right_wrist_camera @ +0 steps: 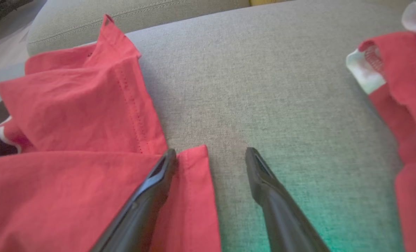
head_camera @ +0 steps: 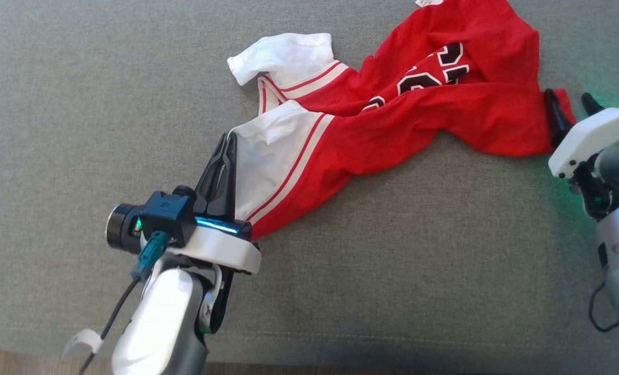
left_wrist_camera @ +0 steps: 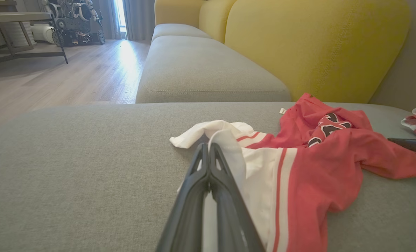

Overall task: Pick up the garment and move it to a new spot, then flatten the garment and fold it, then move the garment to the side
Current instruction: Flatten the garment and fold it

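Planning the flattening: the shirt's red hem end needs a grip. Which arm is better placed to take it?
Right. The red hem corner of the shirt lies inside the open right gripper; the left gripper is shut on its white sleeve.

Black, white-edged numerals (head_camera: 434,73) on the red garment (head_camera: 476,125) lie crumpled in folds; none can be read.

Soft daylight; glare streaks the floor (left_wrist_camera: 127,59); green glow on cushion (right_wrist_camera: 298,217).

grey sofa (head_camera: 132,78), yellow backrest cushions (left_wrist_camera: 316,45)
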{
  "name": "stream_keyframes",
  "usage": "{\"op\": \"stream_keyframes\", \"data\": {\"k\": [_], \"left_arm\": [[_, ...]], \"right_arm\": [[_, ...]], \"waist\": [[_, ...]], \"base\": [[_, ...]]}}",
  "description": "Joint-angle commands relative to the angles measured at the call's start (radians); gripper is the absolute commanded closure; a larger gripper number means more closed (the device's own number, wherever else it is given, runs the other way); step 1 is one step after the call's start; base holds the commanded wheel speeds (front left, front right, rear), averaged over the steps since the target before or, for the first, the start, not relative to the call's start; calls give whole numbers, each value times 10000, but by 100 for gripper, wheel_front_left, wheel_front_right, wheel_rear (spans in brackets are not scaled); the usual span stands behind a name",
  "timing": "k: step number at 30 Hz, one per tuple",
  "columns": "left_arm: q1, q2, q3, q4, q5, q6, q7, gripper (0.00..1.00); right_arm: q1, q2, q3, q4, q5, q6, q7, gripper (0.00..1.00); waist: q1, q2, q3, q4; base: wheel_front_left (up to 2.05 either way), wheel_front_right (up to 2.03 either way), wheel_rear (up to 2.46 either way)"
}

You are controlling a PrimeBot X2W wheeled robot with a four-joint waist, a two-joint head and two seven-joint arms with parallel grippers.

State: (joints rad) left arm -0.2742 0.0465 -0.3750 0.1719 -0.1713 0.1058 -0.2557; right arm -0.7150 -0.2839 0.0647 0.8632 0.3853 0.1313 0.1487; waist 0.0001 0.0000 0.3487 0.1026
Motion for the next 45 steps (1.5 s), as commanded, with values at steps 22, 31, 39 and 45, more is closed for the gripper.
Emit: {"op": "stream_keyframes", "data": {"k": [22, 31, 39, 45], "left_arm": [[-514, 37, 488, -146, 49, 60, -61, 100], [-589, 56, 1140, -258, 286, 68, -61, 100], [-860, 395, 1737, -541, 618, -165, -61, 100], [-1182, 812, 2180, -1266, 849, -246, -61, 100]], "right_arm": [[-506, -668, 1934, 354, 1402, -6, -239, 100], [-629, -1176, 2512, -177, 1007, -6, -1404, 100], [-686, -1736, 3072, -1683, 612, -6, -2306, 100], [-603, -2367, 3087, -3597, -30, -6, -2793, 100]], "waist": [[-1, 0, -109, -13], [-1, 0, -919, -215], [-1, 0, -2273, -497], [-1, 0, -3339, -748]], "base": [[0, 0, 0], [0, 0, 0], [0, 0, 0], [0, 0, 0]]}}
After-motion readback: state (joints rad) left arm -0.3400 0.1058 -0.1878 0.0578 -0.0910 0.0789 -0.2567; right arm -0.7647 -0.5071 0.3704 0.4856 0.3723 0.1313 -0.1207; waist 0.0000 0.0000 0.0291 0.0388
